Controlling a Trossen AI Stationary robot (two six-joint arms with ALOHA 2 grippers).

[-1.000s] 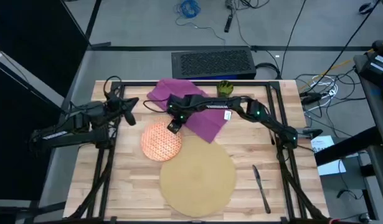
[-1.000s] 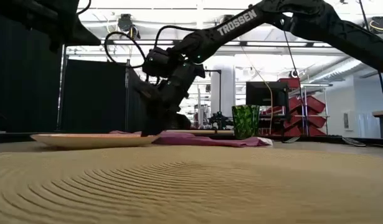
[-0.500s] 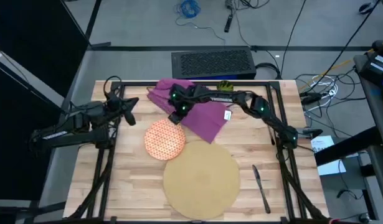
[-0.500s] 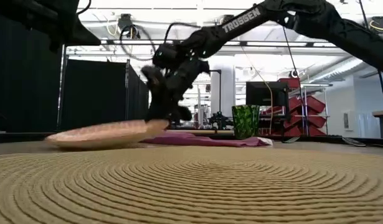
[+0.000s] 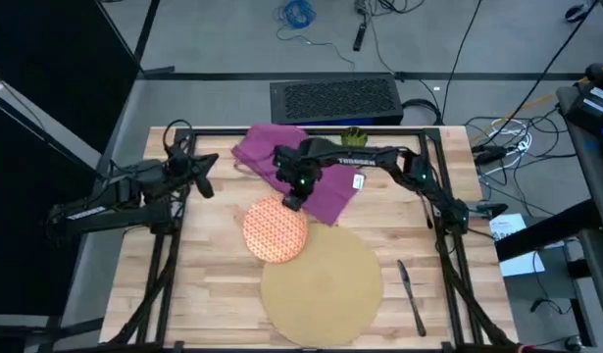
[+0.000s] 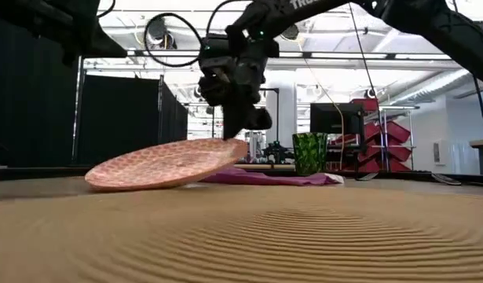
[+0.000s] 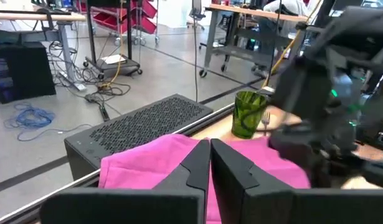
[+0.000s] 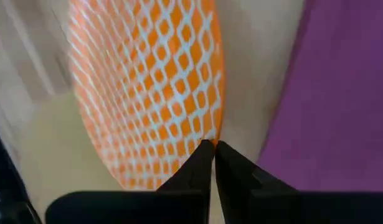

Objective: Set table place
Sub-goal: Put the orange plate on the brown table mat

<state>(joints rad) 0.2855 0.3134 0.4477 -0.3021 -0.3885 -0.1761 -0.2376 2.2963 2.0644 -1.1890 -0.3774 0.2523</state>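
The orange-and-white plate (image 5: 276, 231) is shown held by its far rim in the right gripper (image 5: 293, 200), whose fingers are closed thin on the plate's edge. The plate is tilted: the pinched rim is raised, while the opposite rim hangs low near the table (image 5: 183, 284). Relative to the round tan mat (image 5: 321, 284), the plate lies at the mat's far-left edge, overlapping it only slightly. The purple napkin (image 5: 330, 191) is spread beyond the mat's far edge, with the green cup (image 5: 354, 137) farther off behind it; the knife (image 5: 410, 294) lies just off the mat's right side. The left gripper (image 5: 205, 175), its fingers pressed together on nothing, is parked well to the left of the mat.

Risks are judged as follows. A pinch on so narrow a rim may let the plate pivot or slip free, particularly if it is swung quickly. The low-hanging rim may catch the mat's edge and drag or ruck the mat. A release made off-centre would leave the plate overhanging the mat.
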